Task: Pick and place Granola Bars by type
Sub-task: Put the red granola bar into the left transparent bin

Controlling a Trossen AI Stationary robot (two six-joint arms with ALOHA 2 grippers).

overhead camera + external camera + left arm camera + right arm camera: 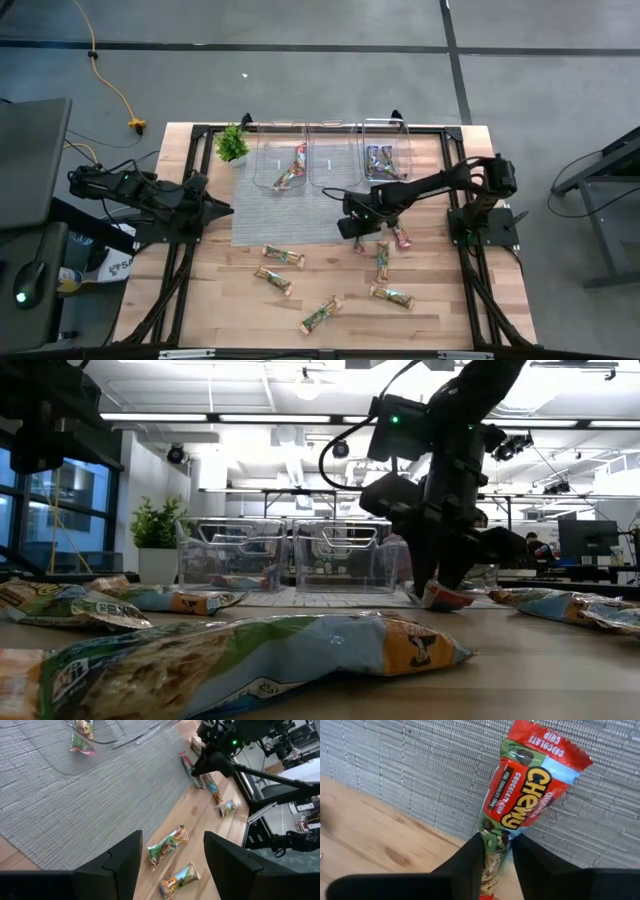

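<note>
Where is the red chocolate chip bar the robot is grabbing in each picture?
High view: the red bar lies at the grey mat's edge, under the right gripper.
Low view: right of middle, on the table under the gripper's fingers.
Left wrist view: far off, by the mat's edge beside the other arm.
Right wrist view: middle, between the two fingers.
Shared landmark: the grey mat.

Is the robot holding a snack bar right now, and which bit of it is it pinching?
Yes. The right gripper pinches the red chocolate chip granola bar around its middle, fingers on either side of the wrapper. The left gripper is open and holds nothing.
</note>
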